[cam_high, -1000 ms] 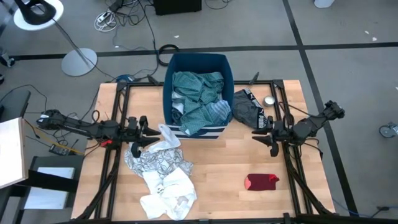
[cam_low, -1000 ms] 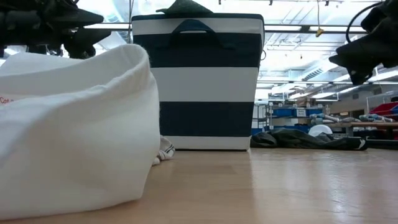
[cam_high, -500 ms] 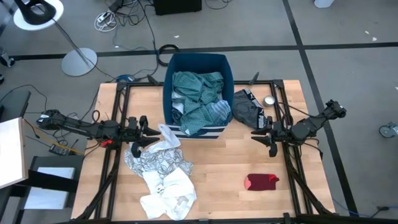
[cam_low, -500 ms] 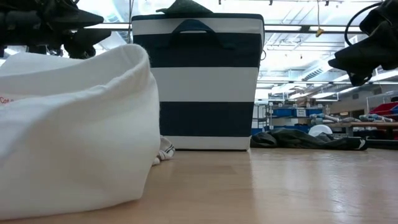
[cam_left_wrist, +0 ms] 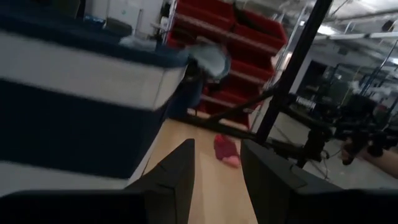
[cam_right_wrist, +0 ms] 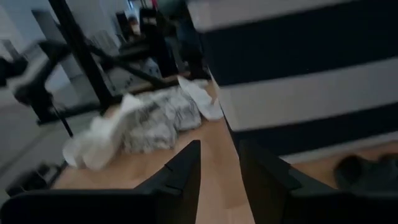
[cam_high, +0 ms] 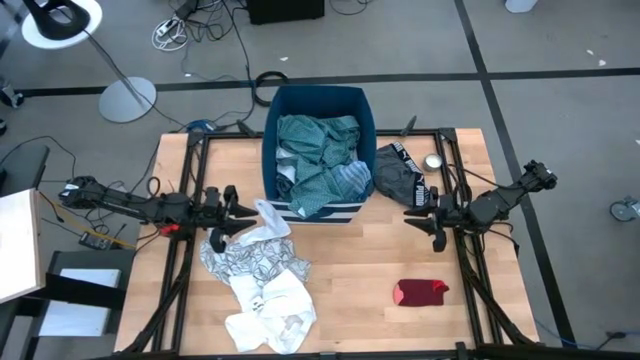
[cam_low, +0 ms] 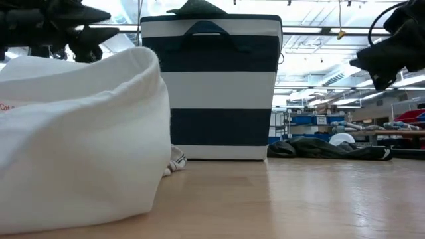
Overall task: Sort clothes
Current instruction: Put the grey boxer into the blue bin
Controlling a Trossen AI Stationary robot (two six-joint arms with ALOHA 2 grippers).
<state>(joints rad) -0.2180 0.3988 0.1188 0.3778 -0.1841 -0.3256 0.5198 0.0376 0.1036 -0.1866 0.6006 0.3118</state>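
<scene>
Low view: bin (cam_low: pixel 211 86) partly hidden behind white garment (cam_low: pixel 80 133) up close.

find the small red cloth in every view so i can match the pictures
High view: red cloth on the table's front right.
Low view: not in it.
Left wrist view: small red lump past the bin's corner.
Right wrist view: not in it.
Shared landmark: striped bin.

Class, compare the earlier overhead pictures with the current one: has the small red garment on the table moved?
No. The small red garment lies at the same spot on the wooden table, just as far from the blue bin as before.
</scene>
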